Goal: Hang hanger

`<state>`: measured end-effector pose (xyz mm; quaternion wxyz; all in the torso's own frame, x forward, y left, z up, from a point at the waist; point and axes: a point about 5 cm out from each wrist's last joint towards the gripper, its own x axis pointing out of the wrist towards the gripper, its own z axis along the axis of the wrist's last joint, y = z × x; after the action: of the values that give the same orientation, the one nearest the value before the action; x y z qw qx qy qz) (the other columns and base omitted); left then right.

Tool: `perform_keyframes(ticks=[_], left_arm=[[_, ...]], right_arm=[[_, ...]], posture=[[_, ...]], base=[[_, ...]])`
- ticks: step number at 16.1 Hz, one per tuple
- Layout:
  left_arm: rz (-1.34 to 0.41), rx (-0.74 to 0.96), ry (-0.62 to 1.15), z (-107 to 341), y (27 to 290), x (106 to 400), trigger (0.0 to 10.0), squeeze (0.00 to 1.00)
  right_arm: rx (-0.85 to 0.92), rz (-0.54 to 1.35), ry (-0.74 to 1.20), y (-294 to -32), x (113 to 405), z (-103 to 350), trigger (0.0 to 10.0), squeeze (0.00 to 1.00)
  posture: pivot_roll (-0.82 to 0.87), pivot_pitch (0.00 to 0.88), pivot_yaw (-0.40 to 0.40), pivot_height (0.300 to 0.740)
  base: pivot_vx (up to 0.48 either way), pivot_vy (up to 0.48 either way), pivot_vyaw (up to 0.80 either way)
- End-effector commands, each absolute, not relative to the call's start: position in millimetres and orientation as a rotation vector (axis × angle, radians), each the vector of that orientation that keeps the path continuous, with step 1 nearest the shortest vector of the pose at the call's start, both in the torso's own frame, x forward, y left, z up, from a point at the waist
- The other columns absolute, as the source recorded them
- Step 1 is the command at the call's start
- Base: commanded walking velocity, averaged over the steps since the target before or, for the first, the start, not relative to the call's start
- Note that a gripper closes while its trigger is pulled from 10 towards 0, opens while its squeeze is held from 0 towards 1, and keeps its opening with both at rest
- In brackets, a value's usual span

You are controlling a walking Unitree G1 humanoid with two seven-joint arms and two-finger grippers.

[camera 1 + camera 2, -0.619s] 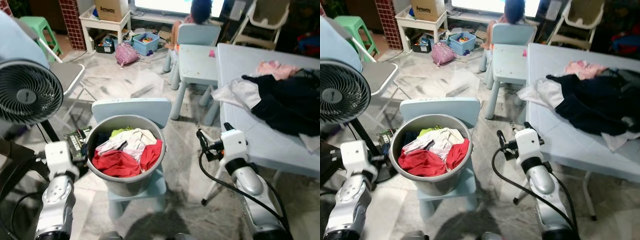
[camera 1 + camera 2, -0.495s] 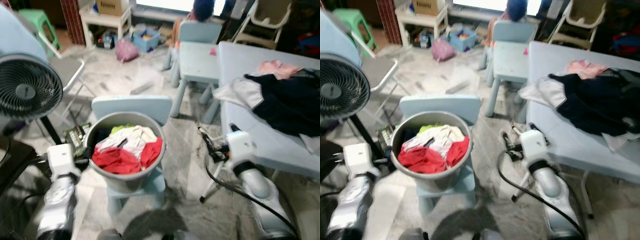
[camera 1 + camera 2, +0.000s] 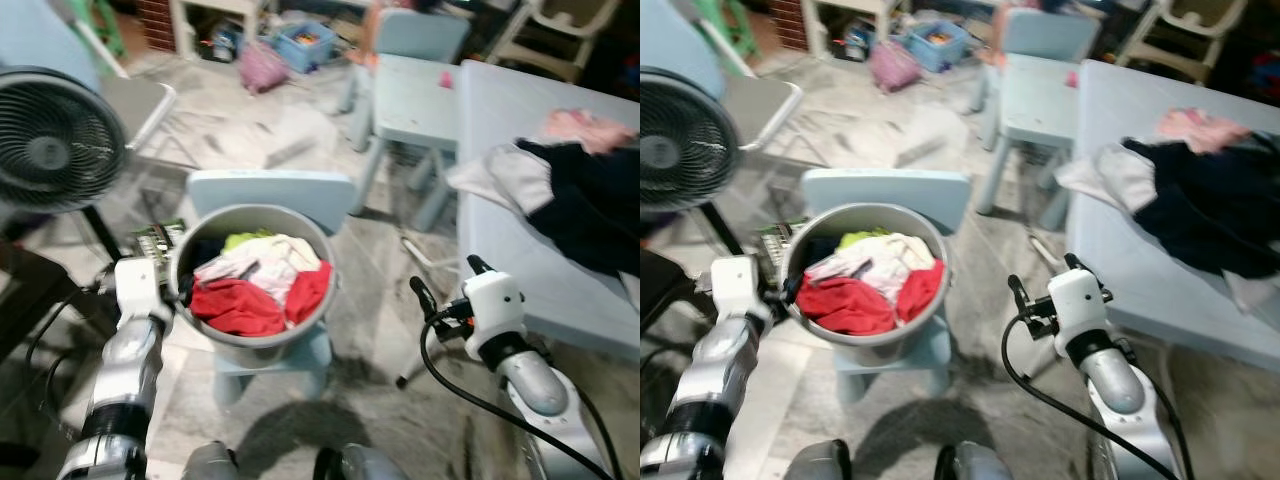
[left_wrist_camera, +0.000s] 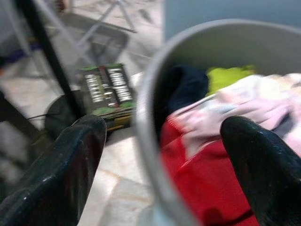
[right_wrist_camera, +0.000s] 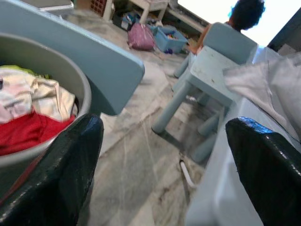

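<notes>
A grey bucket [image 3: 255, 352] full of clothes, red [image 3: 240, 306] and white [image 3: 262, 258] on top, stands on a small light-blue chair [image 3: 272, 188] in front of me. My left gripper [image 3: 180, 289] is open at the bucket's left rim. In the left wrist view the left gripper [image 4: 162, 141] straddles the rim [image 4: 149, 155], one finger outside and one over the clothes. My right gripper [image 3: 443, 276] is open and holds nothing, in the gap between the bucket and the table. The right wrist view has the right gripper [image 5: 164, 132] facing the floor beside the chair back.
A light-blue table [image 3: 520, 260] on my right carries dark [image 3: 595, 205], white and pink clothes. A standing fan [image 3: 55, 140] and a folding chair [image 3: 140, 100] are on my left. A child's table [image 3: 415, 100], chairs and toy boxes stand farther back on the marble floor.
The camera has tilted and shifted, with blur. My left gripper has come up to the bucket's left rim. My right gripper stays open beside the table.
</notes>
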<state>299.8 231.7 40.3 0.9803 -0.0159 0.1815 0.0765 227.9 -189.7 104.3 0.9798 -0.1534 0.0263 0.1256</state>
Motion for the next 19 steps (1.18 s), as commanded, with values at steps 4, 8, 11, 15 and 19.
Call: perform_keyframes(ticks=[4, 8, 11, 15, 19], left_arm=[[0.03, -0.025, 0.388, 43, 209, 317, 10.0, 0.0], [0.052, -0.024, 0.517, 26, 206, 316, 9.5, 0.0], [0.059, -0.019, 0.562, 18, 209, 311, 2.9, 0.0], [0.039, -0.011, 0.562, 18, 214, 312, 0.0, 0.0], [0.048, 0.029, 0.545, 22, 224, 313, 0.0, 0.0]], right_arm=[[-0.313, 0.272, 0.085, -195, 212, 113, 10.0, 0.0], [-0.348, 0.324, 0.114, -196, 193, 124, 10.0, 0.0], [-0.373, 0.344, 0.131, -198, 188, 127, 10.0, 0.0], [-0.397, 0.349, 0.136, -198, 188, 131, 10.0, 0.0], [-0.418, 0.353, 0.132, -196, 193, 130, 10.0, 0.0]], posture=[[-0.21, 0.198, -0.144, 0.74], [-0.27, 0.232, -0.152, 0.74], [-0.29, 0.242, -0.156, 0.74], [-0.31, 0.238, -0.153, 0.74], [-0.29, 0.228, -0.152, 0.74]], base=[[0.0, 0.0, 0.0], [0.0, 0.0, 0.0], [0.0, 0.0, 0.0], [0.0, 0.0, 0.0], [0.0, 0.0, 0.0]])
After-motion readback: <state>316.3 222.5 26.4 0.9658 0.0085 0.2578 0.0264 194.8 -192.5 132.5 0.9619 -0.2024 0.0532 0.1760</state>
